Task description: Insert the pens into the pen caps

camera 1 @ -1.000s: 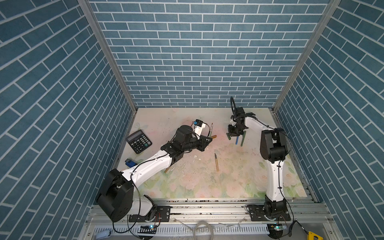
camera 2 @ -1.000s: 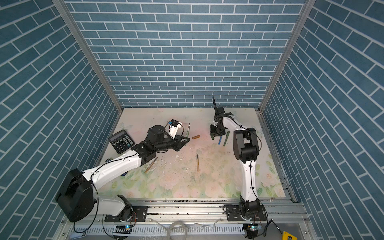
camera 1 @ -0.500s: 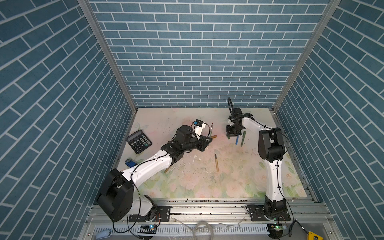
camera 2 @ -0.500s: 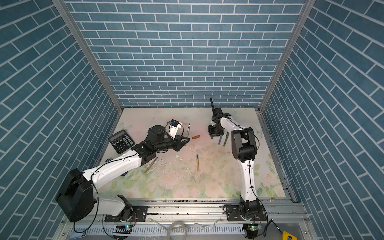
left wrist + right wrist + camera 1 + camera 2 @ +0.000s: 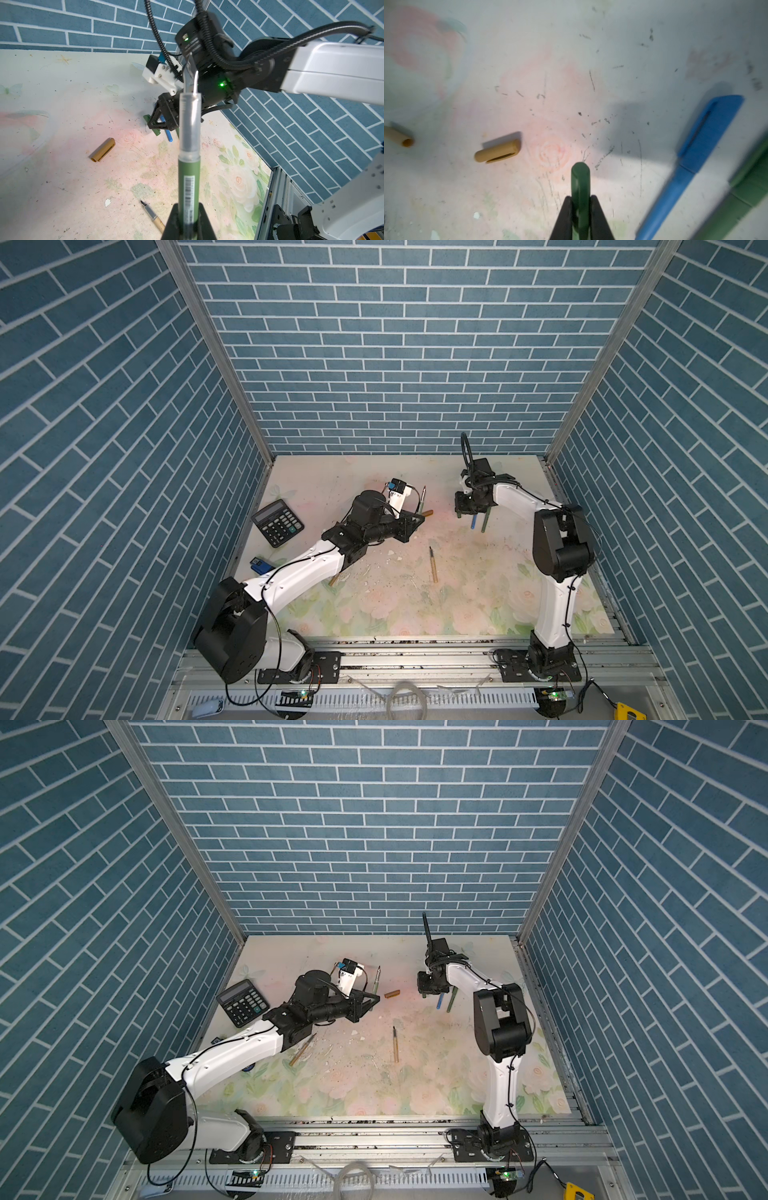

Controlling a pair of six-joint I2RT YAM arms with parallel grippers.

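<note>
Left gripper [image 5: 188, 209] pinching slim green plastic pen [image 5: 189, 166], dark tip pointing outward; right gripper [image 5: 580, 199] clamped on stubby dark-green plastic cap [image 5: 580, 176], near capped blue pen [image 5: 695, 158]; tan tube cap [image 5: 497, 153] lying apart.

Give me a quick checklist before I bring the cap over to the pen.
1. Left claw shut on green pen: ok.
2. Pen tip bare, pointing away from the claw: ok.
3. Right claw shut on dark green cap: ok.
4. Cap's open end facing the pen: cannot tell.
5. Cap and pen lined up: not ok, they are well apart.
6. Blue pen clear of the right claw: ok, beside it, not touching.
</note>
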